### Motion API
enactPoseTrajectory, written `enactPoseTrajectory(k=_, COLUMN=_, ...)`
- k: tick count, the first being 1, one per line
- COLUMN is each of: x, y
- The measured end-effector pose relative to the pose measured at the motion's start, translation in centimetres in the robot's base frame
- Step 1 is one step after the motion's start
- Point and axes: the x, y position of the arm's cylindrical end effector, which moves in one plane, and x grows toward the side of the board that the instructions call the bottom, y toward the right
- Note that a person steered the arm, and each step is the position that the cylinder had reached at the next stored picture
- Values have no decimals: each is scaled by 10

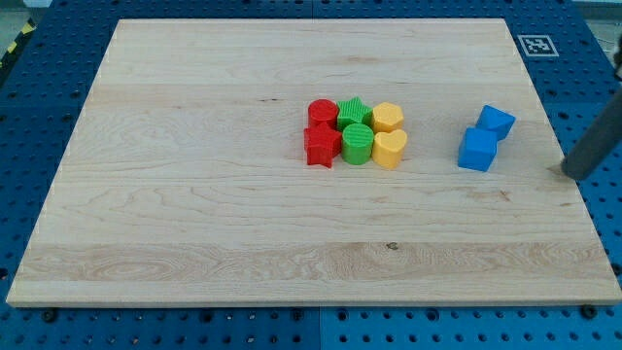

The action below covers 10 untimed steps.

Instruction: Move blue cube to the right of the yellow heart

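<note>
A blue cube (477, 150) sits on the wooden board at the view's right, touching a second blue block (497, 122) just above and to its right. The yellow heart (390, 149) is at the right end of a tight cluster near the board's middle, some way left of the blue cube. My tip (568, 172) is at the board's right edge, to the right of the blue cube and slightly lower, apart from it. The dark rod rises from it toward the view's upper right.
The cluster also holds a yellow hexagon-like block (388, 118), a green cylinder (357, 144), a green star (353, 112), a red star (322, 147) and a red cylinder (323, 114). The board (194, 194) lies on a blue pegboard table; a marker tag (536, 45) is at the top right.
</note>
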Motion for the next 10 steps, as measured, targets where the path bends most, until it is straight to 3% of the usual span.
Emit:
enactPoseTrajectory(k=2, x=-9, y=-69)
enactPoseTrajectory(k=4, x=-39, y=-75)
enactPoseTrajectory(k=6, x=-22, y=-103)
enactPoseTrajectory(k=7, x=-18, y=-79)
enactPoseTrajectory(k=10, x=-13, y=-117)
